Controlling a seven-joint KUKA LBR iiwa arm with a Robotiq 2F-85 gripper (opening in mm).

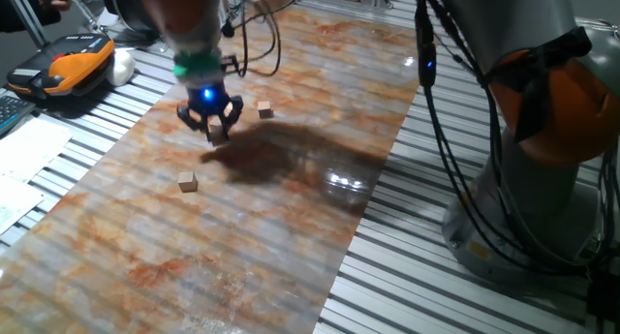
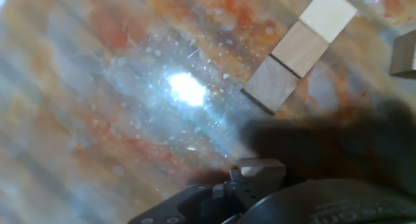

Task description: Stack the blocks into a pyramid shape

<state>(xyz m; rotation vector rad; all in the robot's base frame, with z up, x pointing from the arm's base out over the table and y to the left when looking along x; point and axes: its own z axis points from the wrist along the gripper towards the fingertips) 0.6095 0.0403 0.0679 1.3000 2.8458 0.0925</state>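
Note:
My gripper (image 1: pixel 211 119) hangs low over the far left part of the marbled board and is shut on one light wooden block (image 1: pixel 218 132). In the hand view that block (image 2: pixel 260 167) shows at the bottom, right at the gripper (image 2: pixel 259 180). Three blocks lie touching in a diagonal row (image 2: pixel 298 50) on the board, up and to the right of the held block. Another block (image 2: pixel 404 54) sits apart at the right edge. In the fixed view a loose block (image 1: pixel 264 108) lies right of the gripper and one (image 1: pixel 188 182) lies nearer the front. The row is hidden there behind the hand.
The marbled board (image 1: pixel 262 218) lies on a slatted metal table (image 1: pixel 436 266). The arm's base (image 1: pixel 542 160) and cables stand at the right. An orange and black device (image 1: pixel 73 63) and papers (image 1: pixel 24 155) lie at the left.

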